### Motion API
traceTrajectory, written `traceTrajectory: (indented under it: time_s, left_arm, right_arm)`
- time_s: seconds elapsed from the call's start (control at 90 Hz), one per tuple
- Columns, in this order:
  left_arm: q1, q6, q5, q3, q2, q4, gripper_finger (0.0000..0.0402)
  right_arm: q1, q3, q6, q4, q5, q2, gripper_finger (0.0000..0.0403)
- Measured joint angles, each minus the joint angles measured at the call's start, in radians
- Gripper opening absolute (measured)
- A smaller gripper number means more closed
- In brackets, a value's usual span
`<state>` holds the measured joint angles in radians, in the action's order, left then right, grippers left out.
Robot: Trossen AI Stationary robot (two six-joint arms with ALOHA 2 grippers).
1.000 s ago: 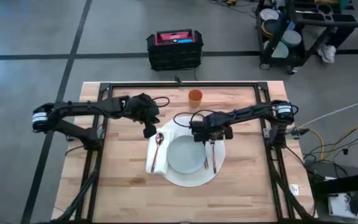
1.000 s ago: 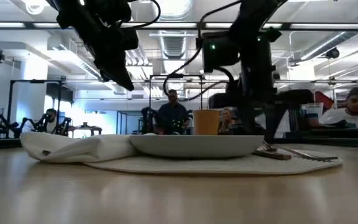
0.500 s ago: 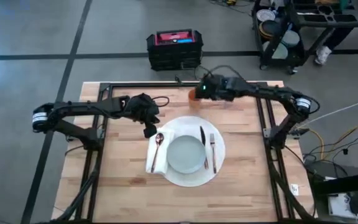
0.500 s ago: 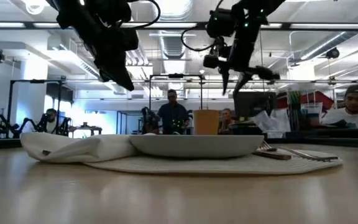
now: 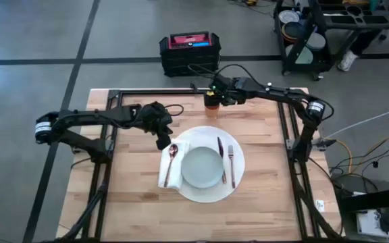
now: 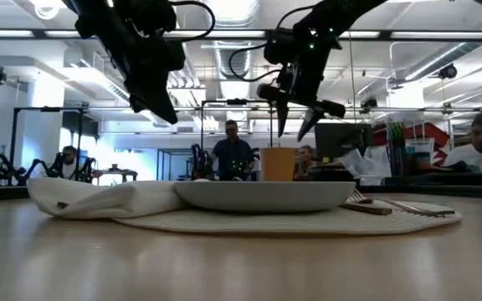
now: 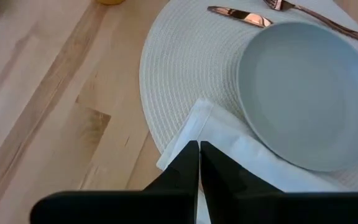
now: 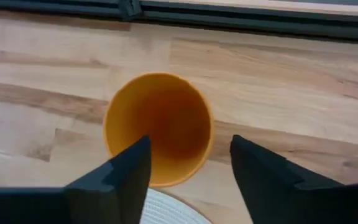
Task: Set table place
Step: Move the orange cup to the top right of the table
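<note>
Hovering over the orange cup (image 8: 158, 129), right gripper (image 8: 188, 165) jaws spread, empty, beyond the place (image 5: 238, 177).

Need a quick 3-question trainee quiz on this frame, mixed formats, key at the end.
1. True or false: the right tool is open above the orange cup.
2. Which item lies on the white napkin? A) fork B) knife C) spoon
3. Fill in: the knife and fork lie on the mat on the plate's ____ side in the high view.

Key:
1. True; the right wrist view shows the fingers spread on either side of the cup's right rim, not touching it.
2. C, the spoon.
3. Right; the plate sits between them and the napkin. The left tool is shut near the napkin's corner.
</note>
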<state>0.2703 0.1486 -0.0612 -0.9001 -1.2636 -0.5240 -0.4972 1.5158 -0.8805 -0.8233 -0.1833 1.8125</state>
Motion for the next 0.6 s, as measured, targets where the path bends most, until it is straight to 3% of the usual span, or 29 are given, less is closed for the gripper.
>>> traceTrajectory:
  time_s: [0.222,0.6]
  left_arm:
    - [0.000,0.000,0.000,0.000,0.000,-0.001,0.0000]
    - [0.000,-0.014,0.001,0.000,0.000,-0.038,0.0000]
  right_arm:
    - [-0.011,0.001,0.015,-0.013,-0.008,0.003,0.0235]
    - [-0.056,-0.005,0.017,-0.007,-0.019,0.016,0.0209]
